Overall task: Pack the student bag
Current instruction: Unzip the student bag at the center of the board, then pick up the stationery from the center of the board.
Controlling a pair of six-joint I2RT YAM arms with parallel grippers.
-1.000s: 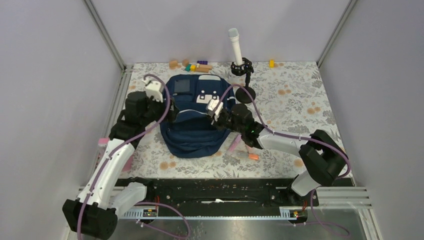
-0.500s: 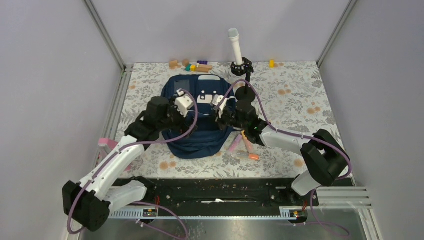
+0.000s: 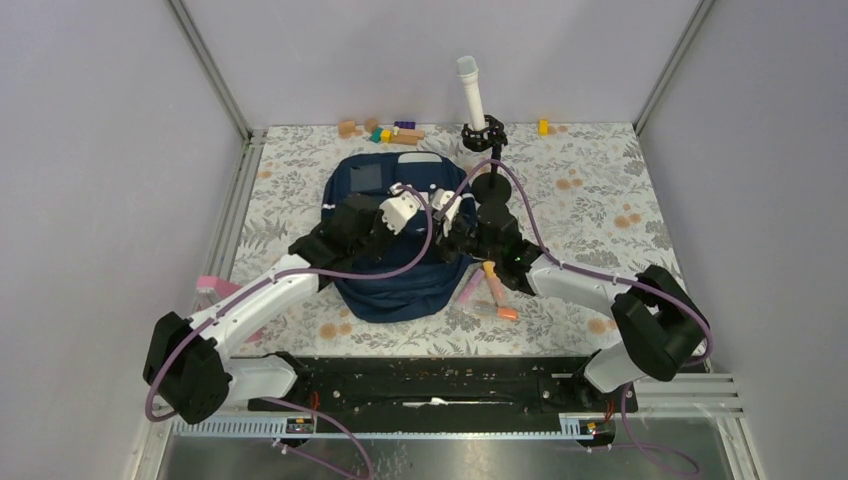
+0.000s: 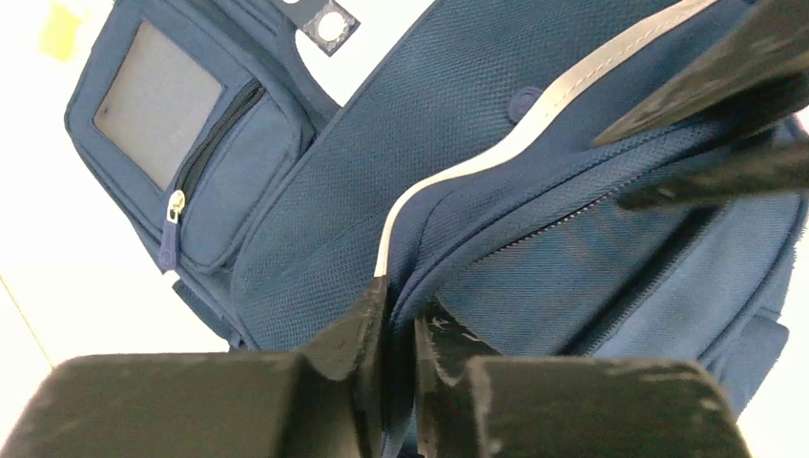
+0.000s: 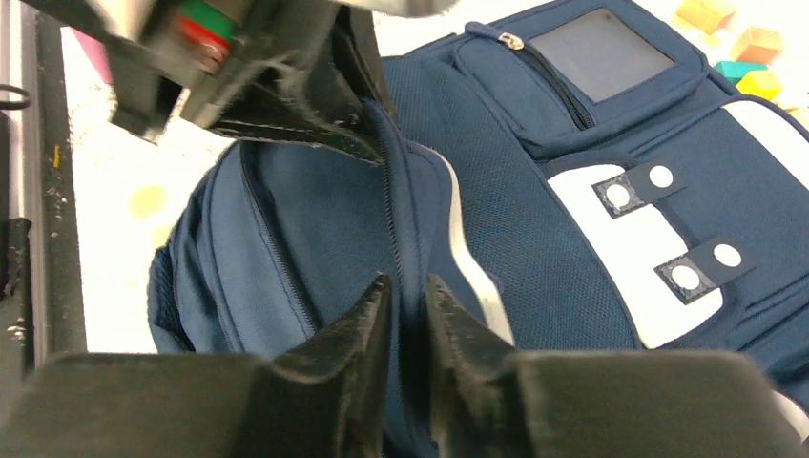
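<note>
The student bag (image 3: 390,285), navy with white patches, lies flat in the middle of the flowered table. Both grippers meet over its upper middle. In the left wrist view my left gripper (image 4: 401,310) is shut on the bag's (image 4: 315,219) raised zipper edge, right beside the white trim. My right gripper (image 5: 405,291) pinches the same blue zipper edge of the bag (image 5: 572,248) from the opposite side, its fingers nearly together around the fabric. The left gripper's fingers (image 5: 315,134) show ahead in the right wrist view, holding that edge farther along. The bag's inside is hidden.
A white cylinder on a black stand (image 3: 474,100) rises just right of the bag, by its back right corner. Coloured blocks (image 3: 392,131) and a yellow block (image 3: 543,126) lie along the back edge. Several pens (image 3: 490,295) lie right of the bag. A pink object (image 3: 212,286) sits at the left rail.
My left arm swung right from the bag's left side to its middle, and its jaws closed on the zipper edge. The right gripper kept its place at the edge, shifting slightly back.
</note>
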